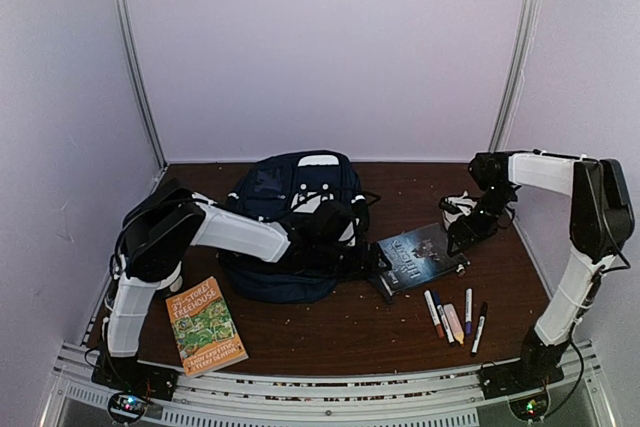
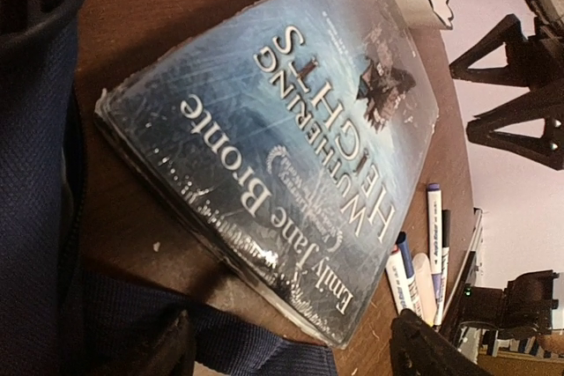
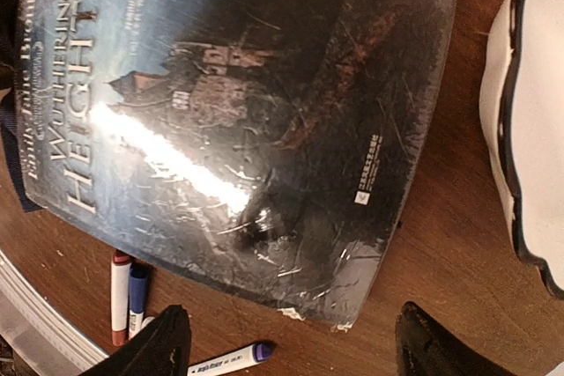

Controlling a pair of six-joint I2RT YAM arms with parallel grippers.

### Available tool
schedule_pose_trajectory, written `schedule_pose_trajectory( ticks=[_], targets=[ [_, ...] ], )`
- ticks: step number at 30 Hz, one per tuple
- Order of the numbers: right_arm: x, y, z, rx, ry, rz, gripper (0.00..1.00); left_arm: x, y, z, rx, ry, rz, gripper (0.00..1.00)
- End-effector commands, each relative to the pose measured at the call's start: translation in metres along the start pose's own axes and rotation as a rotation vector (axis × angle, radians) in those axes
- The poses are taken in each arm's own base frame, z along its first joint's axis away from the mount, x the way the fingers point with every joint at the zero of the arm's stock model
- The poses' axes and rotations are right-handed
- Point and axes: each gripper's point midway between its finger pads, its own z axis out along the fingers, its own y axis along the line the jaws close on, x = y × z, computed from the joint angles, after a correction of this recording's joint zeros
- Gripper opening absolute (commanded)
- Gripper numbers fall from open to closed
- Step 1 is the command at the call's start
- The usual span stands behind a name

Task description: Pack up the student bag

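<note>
The navy student bag (image 1: 290, 217) lies at the table's back middle; its blue fabric and a strap show at the left of the left wrist view (image 2: 40, 217). A dark book, "Wuthering Heights" (image 1: 420, 259), lies flat to its right and also shows in the left wrist view (image 2: 291, 138) and the right wrist view (image 3: 238, 112). My left gripper (image 1: 362, 259) is open, between the bag and the book's near-left edge, its fingertips (image 2: 432, 350) empty. My right gripper (image 1: 462, 237) is open and empty over the book's right corner, fingertips (image 3: 159, 341) apart.
Several markers (image 1: 452, 319) lie in front of the book. An orange "Treehouse" book (image 1: 206, 327) lies at front left. A white pouch with a dark rim (image 1: 458, 209) sits beside the right gripper, also in the right wrist view (image 3: 529, 121).
</note>
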Motion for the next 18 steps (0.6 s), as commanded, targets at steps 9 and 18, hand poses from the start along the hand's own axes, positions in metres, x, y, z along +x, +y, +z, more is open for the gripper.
schedule_pose_trajectory(
  ticks=[9,18],
  targets=[
    [0.009,-0.006,0.034,-0.037,0.098,0.029,0.79,-0.003,0.014,-0.004,-0.049,0.027,-0.018,0.78],
    [0.006,0.057,0.020,-0.322,0.058,-0.041,0.67,0.002,0.017,0.005,-0.058,0.068,-0.026,0.76]
  ],
)
